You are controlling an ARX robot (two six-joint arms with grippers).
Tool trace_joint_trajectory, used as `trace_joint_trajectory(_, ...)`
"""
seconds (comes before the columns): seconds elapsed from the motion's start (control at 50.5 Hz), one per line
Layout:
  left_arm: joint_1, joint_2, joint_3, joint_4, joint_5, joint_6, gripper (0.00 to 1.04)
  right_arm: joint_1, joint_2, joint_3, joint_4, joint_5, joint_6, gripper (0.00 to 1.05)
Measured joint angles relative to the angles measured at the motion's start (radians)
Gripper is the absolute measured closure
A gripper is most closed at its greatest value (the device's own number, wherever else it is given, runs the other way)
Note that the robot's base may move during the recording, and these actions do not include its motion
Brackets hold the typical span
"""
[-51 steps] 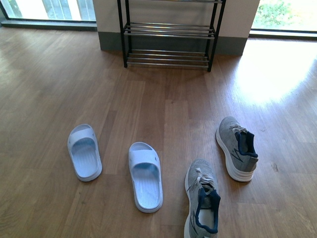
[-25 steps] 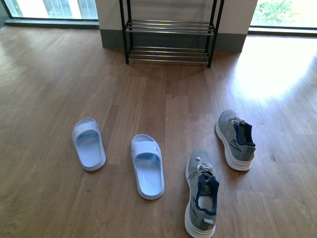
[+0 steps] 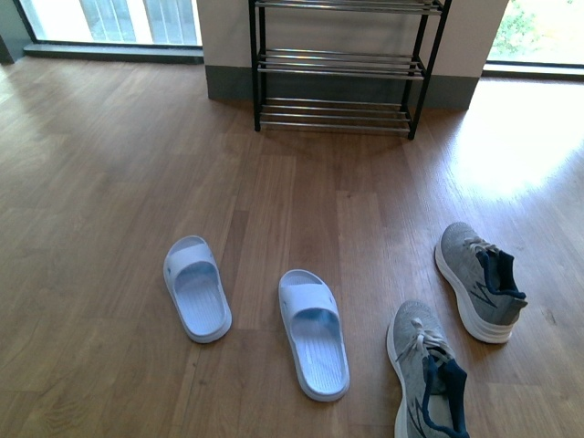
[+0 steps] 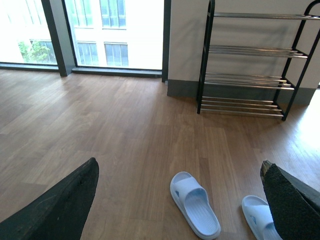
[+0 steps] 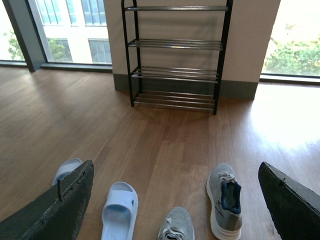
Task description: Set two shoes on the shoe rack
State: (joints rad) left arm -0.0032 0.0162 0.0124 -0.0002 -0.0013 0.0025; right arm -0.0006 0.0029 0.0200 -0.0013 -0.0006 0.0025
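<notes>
Two grey sneakers lie on the wooden floor at the right, one (image 3: 479, 292) farther out and one (image 3: 427, 374) nearer, partly cut off by the frame edge. To their left lie two pale blue slides (image 3: 196, 287) (image 3: 315, 333). The black shoe rack (image 3: 338, 62) with chrome rods stands against the far wall, its tiers bare. My left gripper (image 4: 179, 165) is open above the floor, with a slide (image 4: 195, 205) between its fingers' lines of sight. My right gripper (image 5: 176, 166) is open too, high above a sneaker (image 5: 225, 205) and a slide (image 5: 119, 210). Neither gripper holds anything.
A grey-based white wall column (image 3: 228, 55) backs the rack, with floor-length windows (image 3: 109, 18) on both sides. A bright sunlit patch (image 3: 520, 137) covers the floor at the right. Bare wooden floor (image 3: 310, 201) stretches between the shoes and the rack.
The front view has shifted: the shoes and rack now sit further right in the frame, and more of the rack shows. The shoes keep the same layout on the floor.
</notes>
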Motion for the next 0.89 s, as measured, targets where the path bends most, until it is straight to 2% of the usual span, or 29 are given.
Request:
trace_joint_trajectory(0.792,0.0,0.0,0.0,0.0,0.001,0.0,0.09,0.0,0.001,0.0,0.0,0.001,0.0,0.09)
trace_joint_trajectory(0.891,0.0,0.0,0.0,0.0,0.001,0.0,0.09,-0.035,0.079,0.018,-0.056,-0.103,0.07,0.09)
